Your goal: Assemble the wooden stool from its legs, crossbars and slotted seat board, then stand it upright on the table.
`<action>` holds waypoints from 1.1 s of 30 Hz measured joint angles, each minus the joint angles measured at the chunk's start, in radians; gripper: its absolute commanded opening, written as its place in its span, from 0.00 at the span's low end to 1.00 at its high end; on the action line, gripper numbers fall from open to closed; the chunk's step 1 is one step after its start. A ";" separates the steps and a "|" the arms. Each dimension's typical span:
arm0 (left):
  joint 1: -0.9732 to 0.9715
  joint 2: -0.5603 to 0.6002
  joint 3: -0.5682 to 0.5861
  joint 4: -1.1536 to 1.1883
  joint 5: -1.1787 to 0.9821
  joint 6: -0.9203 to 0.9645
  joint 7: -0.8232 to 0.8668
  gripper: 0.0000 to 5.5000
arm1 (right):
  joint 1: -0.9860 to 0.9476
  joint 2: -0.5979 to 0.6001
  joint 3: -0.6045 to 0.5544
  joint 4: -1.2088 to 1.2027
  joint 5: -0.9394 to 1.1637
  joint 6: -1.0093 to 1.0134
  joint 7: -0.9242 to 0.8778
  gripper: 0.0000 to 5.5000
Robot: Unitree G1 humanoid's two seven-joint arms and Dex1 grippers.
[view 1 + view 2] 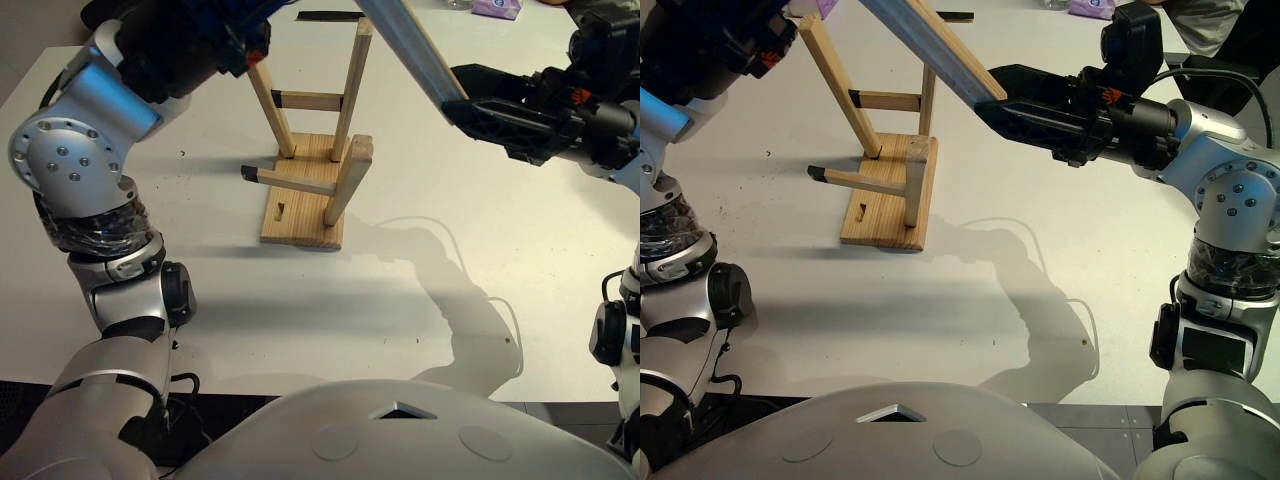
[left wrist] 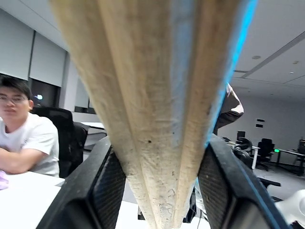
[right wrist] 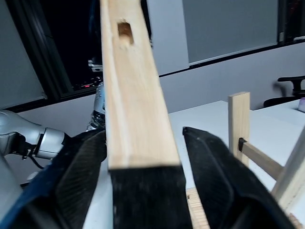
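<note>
The slotted seat board lies flat on the white table. Three legs stand up from it: a back left leg, a back right leg and a front leg. One crossbar joins the two back legs. A second crossbar sticks out leftward from the front leg, its black end free. My left gripper is shut on one end of a loose leg. My right gripper is shut on the same loose leg, held slanted above the stool, its mortise hole in sight.
A flat black object and a purple packet lie at the far edge of the table. The tabletop in front of the seat board is bare. One open slot shows in the board's near left corner.
</note>
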 measured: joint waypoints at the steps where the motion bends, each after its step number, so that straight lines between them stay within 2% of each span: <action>1: 0.000 0.014 0.009 0.000 0.021 -0.012 -0.005 0.37 | 0.001 0.000 0.000 0.006 -0.019 -0.010 -0.004 0.58; 3: 0.006 0.064 0.034 0.000 0.073 -0.042 -0.035 0.37 | 0.004 0.001 -0.001 0.029 -0.052 -0.034 -0.012 0.58; 6: 0.081 0.228 0.080 0.008 0.237 -0.129 -0.161 0.37 | 0.026 0.011 -0.025 0.068 -0.110 -0.096 -0.044 0.58; 9: 0.259 0.383 0.106 0.031 0.428 -0.238 -0.318 0.37 | 0.073 0.029 -0.070 0.090 -0.170 -0.170 -0.104 0.58; 12: 0.434 0.447 0.153 0.114 0.577 -0.347 -0.398 0.37 | 0.151 0.052 -0.086 0.090 -0.211 -0.215 -0.141 0.58; 16: 0.560 0.417 0.161 0.187 0.659 -0.444 -0.431 0.37 | 0.172 0.056 -0.080 0.106 -0.255 -0.251 -0.148 0.58; 24: 0.618 0.198 0.077 0.185 0.707 -0.549 -0.359 0.37 | 0.061 0.089 0.014 0.260 -0.373 -0.324 -0.105 0.58; 33: 0.729 0.185 0.074 0.029 0.674 -0.527 -0.322 0.37 | 0.042 0.117 0.037 0.300 -0.418 -0.361 -0.082 0.58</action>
